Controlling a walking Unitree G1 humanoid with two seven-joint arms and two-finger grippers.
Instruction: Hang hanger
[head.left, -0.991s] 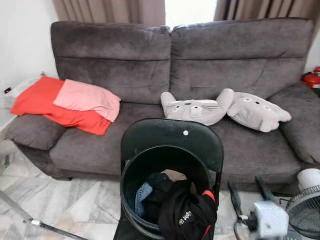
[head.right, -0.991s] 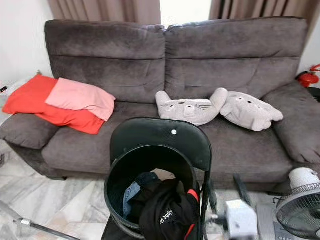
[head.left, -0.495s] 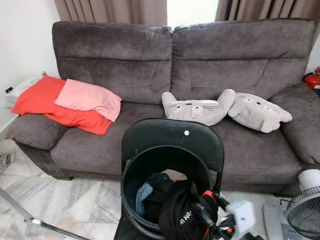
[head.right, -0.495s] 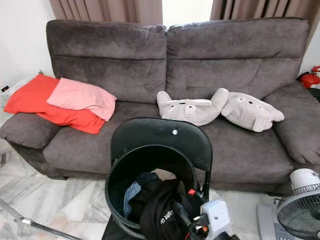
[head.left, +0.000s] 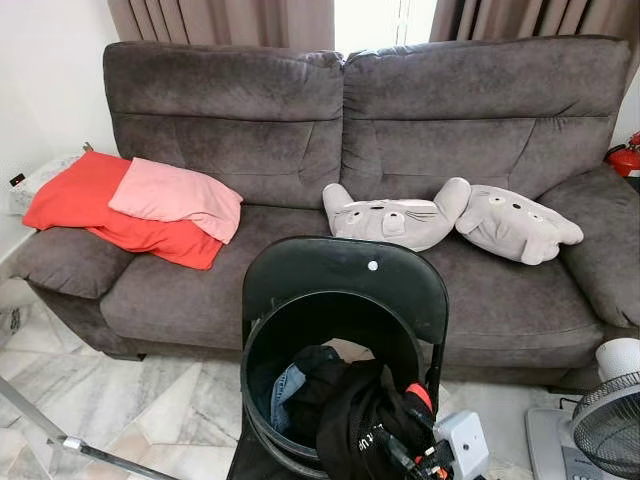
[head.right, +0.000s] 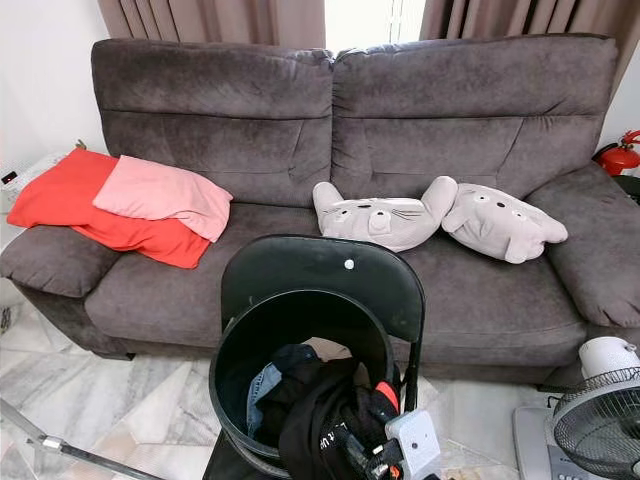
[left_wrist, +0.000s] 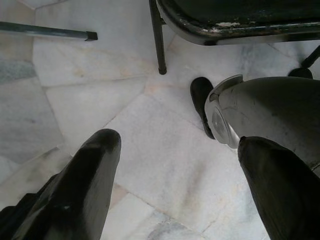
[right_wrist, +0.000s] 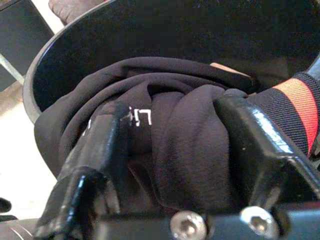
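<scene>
Bucket (head.left: 262, 370) sits on a black chair (head.left: 345, 280) before the sofa (head.left: 480, 120), black garment (head.left: 350, 415) inside; no hanger made out. Right gripper (head.left: 392, 452) at the garment. Right wrist: fingers (right_wrist: 260, 145) apart, straddling a fold of garment (right_wrist: 180, 135). Left wrist: left gripper (left_wrist: 180, 165) over the floor (left_wrist: 75, 85), fingers apart.

Right gripper (right_wrist: 170, 150): two long glossy black fingers (right_wrist: 260, 150), thick and blocky, on a black crossbar with two silver screws. Pale grey boxy wrist housing (head.left: 462, 440), small red parts beside it. Left gripper (left_wrist: 175, 200): rounded black fingers. Silver-grey leg shell, black foot.
</scene>
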